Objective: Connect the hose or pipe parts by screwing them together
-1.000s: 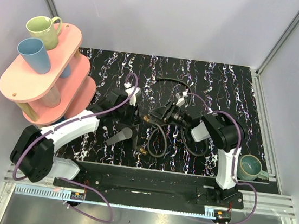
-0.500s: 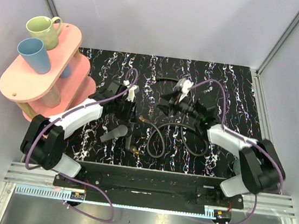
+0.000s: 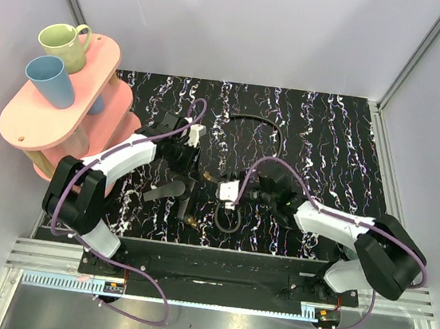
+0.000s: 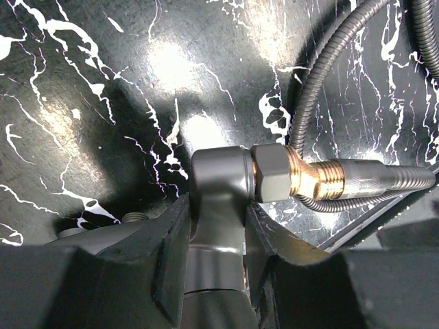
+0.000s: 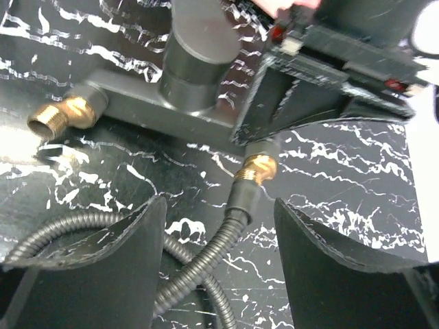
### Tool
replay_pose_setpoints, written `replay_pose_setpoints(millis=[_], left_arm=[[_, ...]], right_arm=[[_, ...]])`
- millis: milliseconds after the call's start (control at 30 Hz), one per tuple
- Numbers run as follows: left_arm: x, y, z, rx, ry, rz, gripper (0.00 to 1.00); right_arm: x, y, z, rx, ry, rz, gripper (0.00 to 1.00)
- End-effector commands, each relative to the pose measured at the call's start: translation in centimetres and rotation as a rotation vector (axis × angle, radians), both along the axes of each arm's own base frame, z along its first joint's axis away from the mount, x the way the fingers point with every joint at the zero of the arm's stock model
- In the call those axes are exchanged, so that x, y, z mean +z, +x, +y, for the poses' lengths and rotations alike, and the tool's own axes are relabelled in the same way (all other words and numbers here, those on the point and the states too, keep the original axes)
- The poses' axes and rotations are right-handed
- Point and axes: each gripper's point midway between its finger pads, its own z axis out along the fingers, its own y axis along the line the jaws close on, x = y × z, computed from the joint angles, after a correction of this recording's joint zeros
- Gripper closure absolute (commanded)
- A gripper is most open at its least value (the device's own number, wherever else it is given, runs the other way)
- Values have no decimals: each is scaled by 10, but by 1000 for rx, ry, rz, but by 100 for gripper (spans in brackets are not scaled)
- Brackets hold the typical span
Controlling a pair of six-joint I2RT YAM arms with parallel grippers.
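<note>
My left gripper (image 4: 218, 205) is shut on the neck of the dark grey forked fitting (image 4: 218, 179) and holds it just above the black marbled table; it is at the left gripper (image 3: 182, 158) in the top view. The black hose (image 5: 206, 257) has its end collar (image 5: 245, 199) sitting against one brass tip (image 5: 257, 168) of the fitting (image 5: 185, 103). My right gripper (image 5: 219, 212) is open, one finger on each side of that collar and clear of it. The other brass tip (image 5: 58, 116) is bare. The hose (image 3: 228, 218) loops below the right gripper (image 3: 237, 191).
A pink tiered stand (image 3: 96, 61) at the back left carries a green mug (image 3: 65, 43) and a blue cup (image 3: 50, 79). Another stretch of the hose (image 3: 253, 120) curves at the back of the table. Grey walls and metal posts close in the sides.
The right arm swung down and forward from the back, bringing its gripper round the hose end at the fitting, and its jaws widened. The left gripper kept its hold on the fitting.
</note>
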Motion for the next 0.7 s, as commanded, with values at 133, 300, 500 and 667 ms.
replay_pose_setpoints(millis=[133, 300, 500, 667], left_arm=[[21, -1, -17, -34, -99, 29, 100], [20, -1, -15, -22, -92, 31, 100], [20, -2, -16, -22, -97, 38, 100], [19, -3, -17, -25, -107, 37, 100]], right_arm=[[-19, 30, 10, -81, -169, -176, 32], [-19, 49, 13, -177, -164, -257, 33], [-15, 51, 20, -182, -139, -261, 39], [-14, 47, 30, -162, -109, -244, 44]])
